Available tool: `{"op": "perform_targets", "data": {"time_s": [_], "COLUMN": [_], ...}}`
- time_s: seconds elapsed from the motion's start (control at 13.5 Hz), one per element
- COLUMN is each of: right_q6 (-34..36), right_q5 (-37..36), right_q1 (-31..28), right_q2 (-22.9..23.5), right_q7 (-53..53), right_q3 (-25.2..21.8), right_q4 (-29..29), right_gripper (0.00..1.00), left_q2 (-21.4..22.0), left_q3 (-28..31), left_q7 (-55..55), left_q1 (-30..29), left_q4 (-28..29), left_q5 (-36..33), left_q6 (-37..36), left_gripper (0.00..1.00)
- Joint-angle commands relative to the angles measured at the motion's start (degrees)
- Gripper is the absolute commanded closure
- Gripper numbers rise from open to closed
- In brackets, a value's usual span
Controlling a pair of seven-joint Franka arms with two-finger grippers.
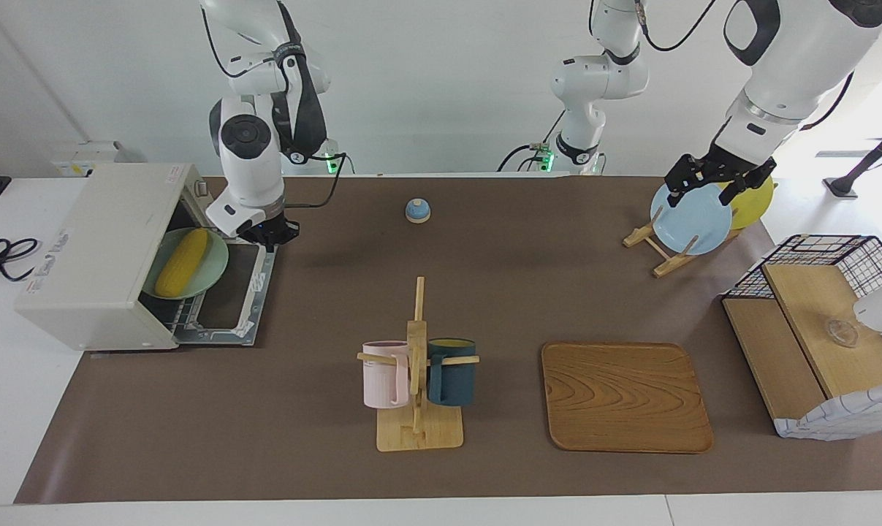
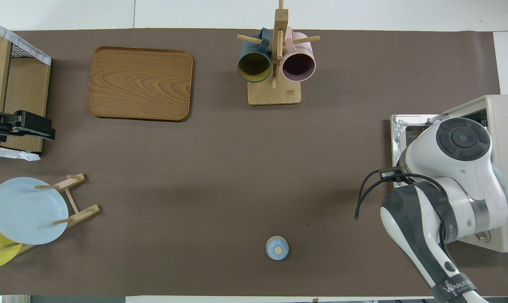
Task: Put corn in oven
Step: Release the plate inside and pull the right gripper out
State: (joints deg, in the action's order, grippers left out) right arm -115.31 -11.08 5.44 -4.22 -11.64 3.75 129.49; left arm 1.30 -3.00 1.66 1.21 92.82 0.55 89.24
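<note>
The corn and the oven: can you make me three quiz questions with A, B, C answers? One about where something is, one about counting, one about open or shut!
1. Where is the corn?
A. on the wooden tray
B. on a green plate in the oven
C. in a mug

2. How many mugs hang on the mug rack?
A. one
B. two
C. four

3. The oven door is
A. folded down open
B. shut
C. missing

Answers:
1 B: the cob lies on the green plate inside the oven.
2 B: one pink, one dark blue.
3 A: the door lies flat below the right gripper.
</note>
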Motion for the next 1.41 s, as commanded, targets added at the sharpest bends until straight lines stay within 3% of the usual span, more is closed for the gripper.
{"op": "perform_targets", "data": {"time_s": [0.0, 0.52, 1.33], "right_q6": [-7.5, -15.5, -13.5], "right_q5": [1.6, 1.8, 0.3], "right_q1": [-0.4, -1.7, -2.8], "right_q2": [0.4, 1.0, 0.4], "right_q7": [-2.5, -2.3, -1.7], "right_q3": [0.1, 0.1, -0.1], "right_q4": [5.9, 11.6, 12.2], "right_gripper": [1.00, 1.00, 1.00], "left_q2": [1.2, 1.2, 1.2], "left_q3": [-0.4, -0.4, -0.4], "left_q7": [-0.3, -0.3, -0.3], "left_q1": [-0.8, -0.8, -0.8], "left_q4": [1.2, 1.2, 1.2], "left_q5": [0.7, 0.7, 0.7], "left_q6": [0.3, 0.3, 0.2], "left_gripper": [0.00, 0.00, 0.00]}}
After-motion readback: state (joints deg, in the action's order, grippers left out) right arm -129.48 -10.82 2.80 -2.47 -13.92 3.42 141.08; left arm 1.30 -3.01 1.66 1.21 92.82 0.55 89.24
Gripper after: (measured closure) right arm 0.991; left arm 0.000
